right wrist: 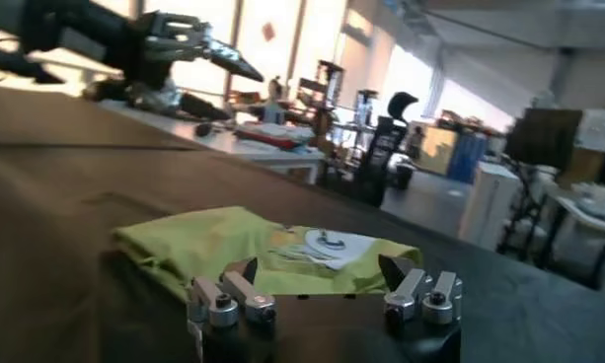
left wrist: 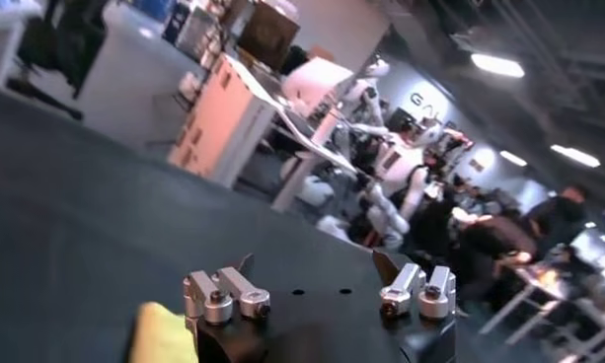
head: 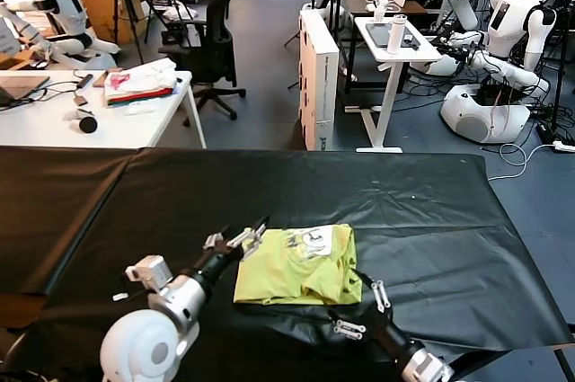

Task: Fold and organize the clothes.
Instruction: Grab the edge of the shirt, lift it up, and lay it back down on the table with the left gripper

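Observation:
The clothes are one lime yellow-green T-shirt (head: 301,265), folded into a rough rectangle on the black table cover (head: 431,220), with a white print showing near its far edge. My left gripper (head: 244,236) hovers open at the shirt's left far corner, nothing between its fingers. A corner of the shirt (left wrist: 159,335) shows beside the left gripper (left wrist: 317,264) in the left wrist view. My right gripper (head: 364,310) stands open just off the shirt's near right corner. In the right wrist view the right gripper (right wrist: 320,268) faces the shirt (right wrist: 253,247), with the left gripper (right wrist: 198,44) raised beyond it.
Behind the black table stand a white desk (head: 54,121) with a white-pink-red cloth pile (head: 139,84), an office chair (head: 211,40), a tall white box (head: 319,76) and a small white stand (head: 395,49). Other robots (head: 503,58) are parked at the back right.

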### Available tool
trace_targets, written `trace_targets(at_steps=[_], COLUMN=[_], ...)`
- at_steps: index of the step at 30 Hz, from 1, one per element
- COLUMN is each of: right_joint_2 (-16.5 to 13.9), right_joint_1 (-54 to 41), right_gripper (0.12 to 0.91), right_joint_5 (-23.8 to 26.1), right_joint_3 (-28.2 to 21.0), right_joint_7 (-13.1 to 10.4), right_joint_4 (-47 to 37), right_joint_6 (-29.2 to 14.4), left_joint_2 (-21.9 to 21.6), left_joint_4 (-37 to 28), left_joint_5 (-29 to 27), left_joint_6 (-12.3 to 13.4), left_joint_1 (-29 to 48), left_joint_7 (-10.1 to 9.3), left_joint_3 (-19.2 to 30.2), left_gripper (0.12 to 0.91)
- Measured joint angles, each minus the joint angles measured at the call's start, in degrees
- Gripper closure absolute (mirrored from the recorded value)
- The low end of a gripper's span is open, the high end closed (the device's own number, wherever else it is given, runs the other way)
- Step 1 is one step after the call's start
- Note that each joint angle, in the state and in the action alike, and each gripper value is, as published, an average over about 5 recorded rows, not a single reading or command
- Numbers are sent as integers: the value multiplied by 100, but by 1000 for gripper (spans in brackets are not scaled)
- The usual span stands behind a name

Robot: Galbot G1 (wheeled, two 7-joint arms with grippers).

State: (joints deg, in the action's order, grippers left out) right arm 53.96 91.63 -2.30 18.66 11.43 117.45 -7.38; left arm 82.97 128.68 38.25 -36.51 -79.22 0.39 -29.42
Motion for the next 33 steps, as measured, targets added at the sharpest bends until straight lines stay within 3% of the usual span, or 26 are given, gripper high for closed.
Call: trace_targets(at_steps=[9,13,26,29,33], right_joint_2=[-191,-258,-347,-346,-344], right_joint_1=[-302,-263,-193,-187,-182], right_gripper=[150,191,222,256,370], right_joint_5=[423,514,765,795,808], right_joint_3=[-119,-58,18,15,10], right_joint_7=[116,147,202,207,208], right_joint_4=[-183,-195,-312,-344,-370], right_joint_6=[-105,-164,-299,-323,-345], left_joint_2=[-69,-44,9,17,19], left_joint_4=[-39,-47,-35,-31,-29], left_joint_5=[-68,-85,-124,-133,-137], left_joint_6=[84,84,88,92,96], left_joint_1=[-20,-32,-111,-122,-126], left_joint_7=[-23,-28,-23,-20,-18], left_joint_3=[-84,-72,-77,-78,-85], left_gripper=[123,123,123,123,123])
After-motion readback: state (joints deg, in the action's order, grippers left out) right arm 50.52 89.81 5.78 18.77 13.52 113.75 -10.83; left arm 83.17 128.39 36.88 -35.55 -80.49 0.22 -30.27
